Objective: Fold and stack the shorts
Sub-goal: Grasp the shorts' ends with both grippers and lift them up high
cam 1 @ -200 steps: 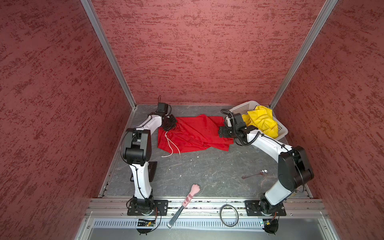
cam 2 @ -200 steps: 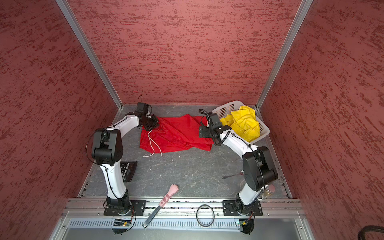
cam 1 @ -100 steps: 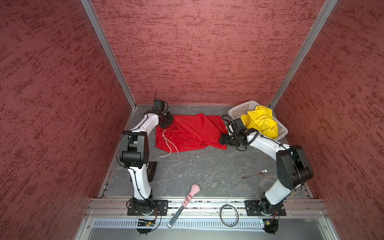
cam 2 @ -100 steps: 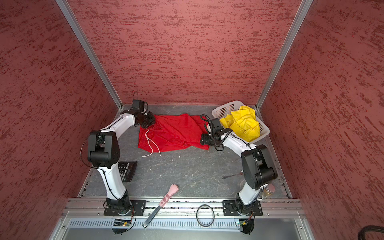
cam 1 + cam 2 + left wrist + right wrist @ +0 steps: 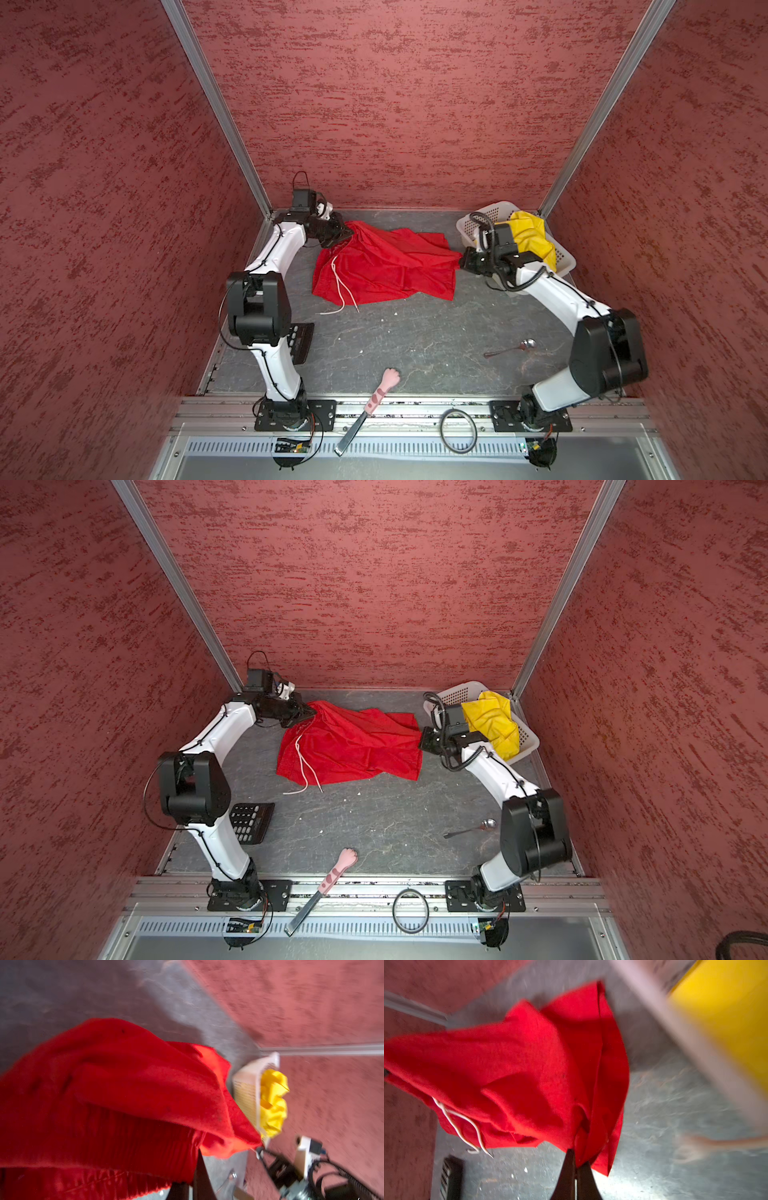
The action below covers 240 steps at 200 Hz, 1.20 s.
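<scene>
Progress: early, by my reading; no fold is made and nothing is stacked. The red shorts [image 5: 386, 266] are out on the counter [image 5: 415, 345], rumpled and only partly spread. The yellow shorts [image 5: 532, 235] sit bunched in the basket [image 5: 484, 216].
Left to do: flatten and fold the red pair; fetch, flatten and fold the yellow pair; then set one on the other.
Counter: grey slab. The red pair lies toward 12 o'clock of its middle, near the back wall, and the basket is in the 2 o'clock corner.
Red shorts, place: between the two arms, being lifted at both grips, with the lower part still on or near the counter as far as I can judge.
Red shorts, long axis: runs 9 o'clock to 3 o'clock in both top views. The gathered waistband points to about 10 o'clock, the leg hems to 3 o'clock.
Basket: white and perforated, just beside the hem end; I cannot tell whether it touches.
Yellow shorts: heaped above the basket rim, with neither arm on them.
Left jaws: pressed together on the ribbed waistband at the 10 o'clock end; the left wrist view shows elastic gathers bunched over them.
Right jaws: pressed together, pinching a fold of red cloth at the 3 o'clock edge, plain in the right wrist view.
Drawstring [image 5: 343, 286]: whitish, trailing loose from the waistband toward 6 o'clock onto the counter.
</scene>
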Available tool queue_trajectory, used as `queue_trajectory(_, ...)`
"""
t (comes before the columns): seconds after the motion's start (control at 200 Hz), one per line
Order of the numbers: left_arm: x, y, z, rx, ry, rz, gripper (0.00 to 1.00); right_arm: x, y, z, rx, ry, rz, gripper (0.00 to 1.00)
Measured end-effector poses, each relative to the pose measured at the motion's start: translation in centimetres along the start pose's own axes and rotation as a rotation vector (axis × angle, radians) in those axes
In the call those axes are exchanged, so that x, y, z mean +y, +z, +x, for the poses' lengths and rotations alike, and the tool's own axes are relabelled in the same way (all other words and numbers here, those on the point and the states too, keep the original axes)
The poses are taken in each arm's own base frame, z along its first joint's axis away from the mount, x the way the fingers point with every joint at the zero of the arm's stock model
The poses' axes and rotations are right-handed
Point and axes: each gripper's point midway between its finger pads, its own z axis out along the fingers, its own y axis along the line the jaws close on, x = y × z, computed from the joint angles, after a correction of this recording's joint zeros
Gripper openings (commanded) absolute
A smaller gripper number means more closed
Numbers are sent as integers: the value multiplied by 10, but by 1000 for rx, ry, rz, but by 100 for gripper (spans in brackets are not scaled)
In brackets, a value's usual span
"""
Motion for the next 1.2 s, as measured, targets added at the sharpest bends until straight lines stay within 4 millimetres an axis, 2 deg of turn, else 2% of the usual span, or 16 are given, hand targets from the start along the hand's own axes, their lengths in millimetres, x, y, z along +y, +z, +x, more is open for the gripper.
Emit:
queue_trajectory(0.035, -10, -16, -1, -16, 19, 20, 0, 4, -23, -27, -89, 4, -11, 0)
queue_trajectory(0.115, -38, -59, 1, -75, 67, 75, 0, 15, -78, -75, -270, 1, -39, 0)
queue_trajectory(0.17, -60, -93, 4, -132, 112, 121, 0, 28, -113, -97, -369, -12, -62, 0)
queue_trajectory(0.255, -88, -140, 15, -215, 174, 172, 0, 52, -160, -120, -487, -39, -105, 0)
queue_trajectory(0.386, -122, -192, 38, -337, 266, 192, 0, 78, -220, -136, -622, -65, -154, 0)
queue_trajectory(0.466, -138, -214, 54, -385, 305, 209, 0, 90, -255, -140, -692, -72, -184, 0)
queue_trajectory(0.571, -161, -243, 71, -463, 344, 226, 0, 106, -313, -151, -815, -73, -214, 0)
queue_trajectory(0.681, -197, -274, 95, -530, 411, 288, 0, 129, -372, -160, -934, -94, -276, 0)
queue_trajectory(0.766, -221, -295, 114, -575, 467, 345, 0, 146, -404, -169, -993, -112, -317, 0)
queue_trajectory(0.842, -230, -306, 124, -605, 493, 370, 0, 158, -425, -178, -1041, -127, -343, 0)
queue_trajectory(0.932, -230, -307, 120, -639, 494, 366, 0, 161, -419, -187, -1046, -129, -347, 0)
queue_trajectory(1.002, -217, -288, 109, -630, 463, 327, 0, 155, -387, -195, -1002, -117, -332, 0)
queue_trajectory(1.072, -197, -258, 94, -598, 419, 268, 0, 144, -335, -203, -919, -96, -309, 0)
queue_trajectory(1.132, -175, -227, 79, -564, 373, 201, 0, 132, -273, -213, -815, -70, -283, 0)
queue_trajectory(1.182, -155, -202, 68, -535, 334, 145, 0, 125, -230, -220, -748, -58, -272, 0)
queue_trajectory(1.202, -144, -188, 61, -520, 315, 115, 0, 120, -203, -223, -706, -49, -261, 0)
